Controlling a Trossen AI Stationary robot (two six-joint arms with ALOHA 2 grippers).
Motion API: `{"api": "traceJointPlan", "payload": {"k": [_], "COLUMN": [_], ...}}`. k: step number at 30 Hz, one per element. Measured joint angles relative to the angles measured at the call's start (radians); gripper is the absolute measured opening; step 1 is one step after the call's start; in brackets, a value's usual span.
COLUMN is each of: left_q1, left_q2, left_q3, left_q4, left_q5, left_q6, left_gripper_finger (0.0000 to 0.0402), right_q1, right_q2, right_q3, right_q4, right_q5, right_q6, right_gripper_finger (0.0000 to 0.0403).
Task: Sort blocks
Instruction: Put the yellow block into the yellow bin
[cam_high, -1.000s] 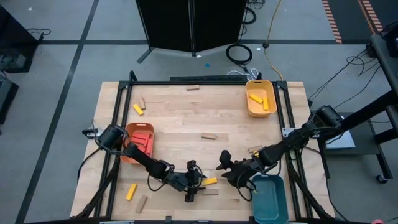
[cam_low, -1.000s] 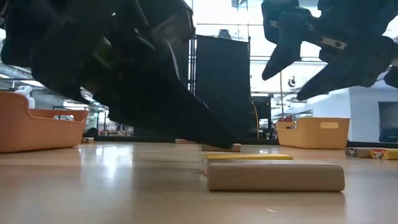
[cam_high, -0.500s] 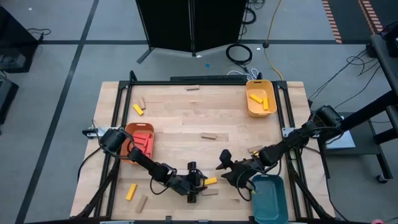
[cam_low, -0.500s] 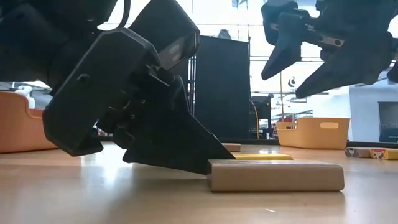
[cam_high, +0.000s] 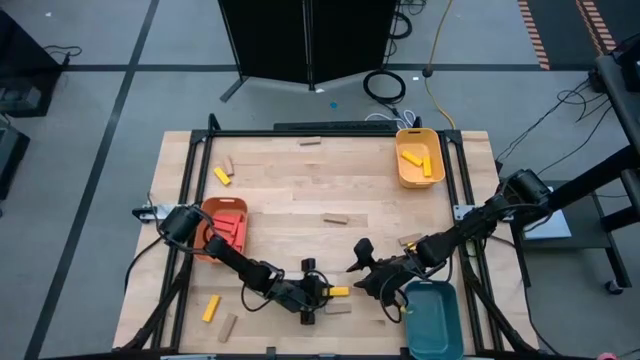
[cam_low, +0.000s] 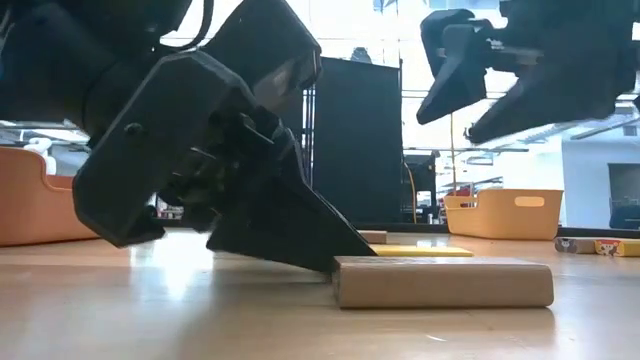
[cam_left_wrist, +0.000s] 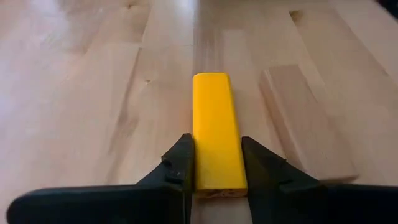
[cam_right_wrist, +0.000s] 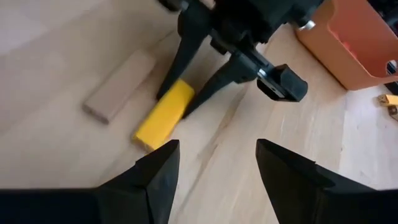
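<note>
Clamping the yellow block (cam_left_wrist: 216, 130) across its width, the left gripper (cam_left_wrist: 214, 163) sits at table's six o'clock; block's long axis runs straight out toward three, right gripper (cam_high: 372, 270) nearby, jaws apart

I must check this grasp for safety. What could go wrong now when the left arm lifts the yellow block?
1. The left gripper pinches only one end of the yellow block, so the block may pivot or slip when lifted.
2. A tan block lies close beside it; a sideways move could knock it.
3. The open right gripper hovers nearby, so the arms might collide.
</note>
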Motion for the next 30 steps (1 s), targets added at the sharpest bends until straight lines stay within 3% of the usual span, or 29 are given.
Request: {"api": "traceJointPlan", "payload": {"k": [7,13,21,30], "left_q1": [0.000,0.000,0.002,0.002], "left_q2": [-0.145,-0.257,-0.310,-0.312], "left_q3": [0.000,0.001,0.000,0.000], "left_q4": [-0.114,-0.235,-0.332,-0.329], "left_q5": [-0.087,-0.152,-0.180,-0.180], "left_q6": [0.127,0.186,0.185,0.205], "left_gripper_finger": [0.0092,0.0091,0.0091,0.0091], "right_q1": [0.000,0.000,0.001,-0.001], "right_q2": [0.000,-0.001,-0.001,-0.001], "right_q3": [0.034,0.126,0.263,0.278], "right_q4": [0.079,0.006,-0.185,-0.272], "right_q5": [0.006,0.104,0.183,0.193], "right_q6": [0.161,0.169,0.126,0.117], "right_gripper_finger": [0.0205,0.0209,0.0226,0.0262]}}
